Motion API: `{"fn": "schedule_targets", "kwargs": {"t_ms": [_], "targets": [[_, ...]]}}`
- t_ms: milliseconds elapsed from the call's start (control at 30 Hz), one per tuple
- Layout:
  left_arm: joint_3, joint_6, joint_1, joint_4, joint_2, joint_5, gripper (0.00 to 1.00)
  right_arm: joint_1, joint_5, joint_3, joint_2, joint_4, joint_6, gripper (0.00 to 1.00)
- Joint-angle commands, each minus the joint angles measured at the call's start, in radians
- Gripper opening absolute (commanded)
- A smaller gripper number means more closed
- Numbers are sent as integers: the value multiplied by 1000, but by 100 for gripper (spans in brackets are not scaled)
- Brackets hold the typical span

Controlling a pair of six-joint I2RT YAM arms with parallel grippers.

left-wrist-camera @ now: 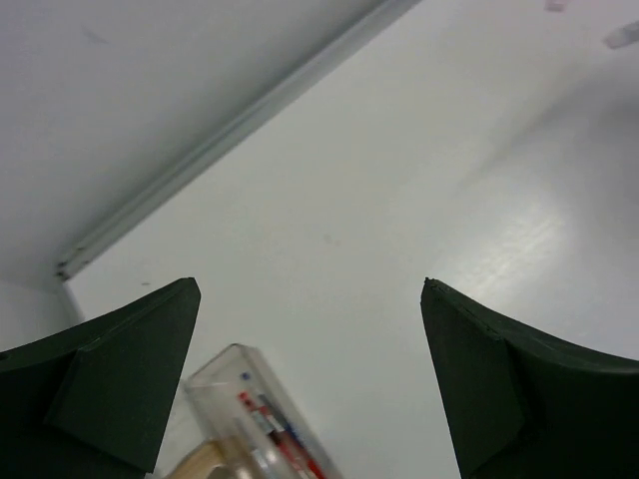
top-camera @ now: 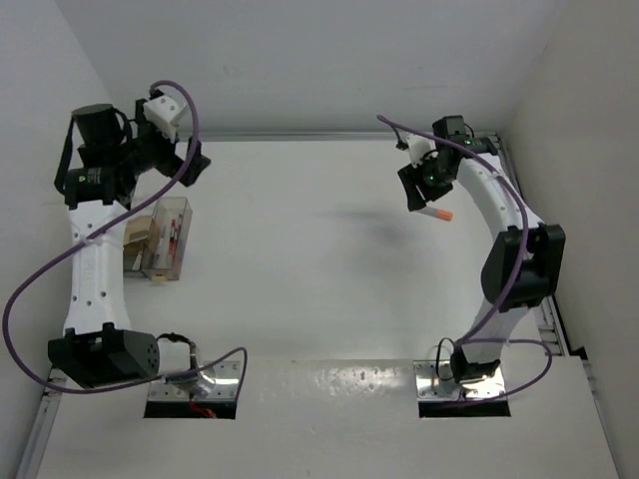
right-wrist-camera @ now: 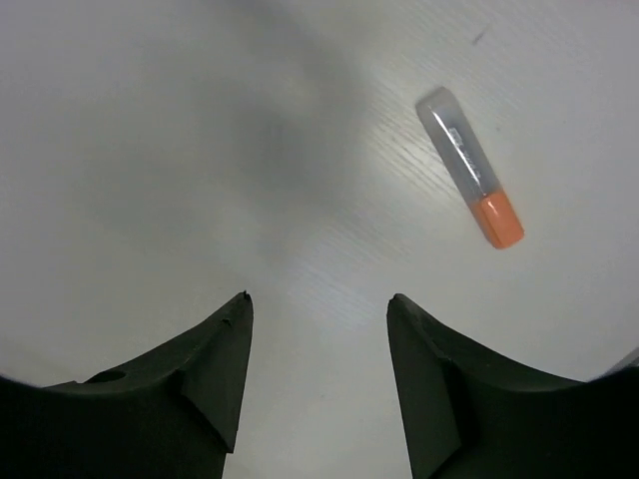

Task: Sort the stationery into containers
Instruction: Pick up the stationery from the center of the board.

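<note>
The clear containers stand at the left of the table, joined side by side, with a tan-brown tint on their left part. Red and blue pens lie in the right bin, seen at the bottom of the left wrist view. A short marker with a grey-clear body and an orange-pink cap lies alone on the table at the right; it also shows in the right wrist view. My left gripper is open and empty, above the far end of the bins. My right gripper is open and empty, just left of the marker. No erasers are visible.
White walls close the table at the back and on both sides, with a rail along the back edge. Purple cables loop off both arms. The arm bases sit at the near edge.
</note>
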Motion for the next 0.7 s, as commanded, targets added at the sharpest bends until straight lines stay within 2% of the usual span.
{"fn": "schedule_targets", "kwargs": {"t_ms": [0,33,133,300,567,667], "targets": [[-70,-124,-75,55,-25,16,100,-30,131,5,84,53,-157,56],[-92,-126,-91,58,-25,11,100,-47,134,12,104,64,-174,61],[-116,-138,-147,57,-30,-13,100,-76,146,73,199,88,-242,64],[-137,-153,-225,64,-30,-46,100,-104,159,232,360,47,-321,61],[-160,-178,-297,83,-21,-75,100,-104,133,279,455,62,-386,60],[-162,-179,-311,87,-19,-89,100,-141,108,279,478,65,-389,59]]}}
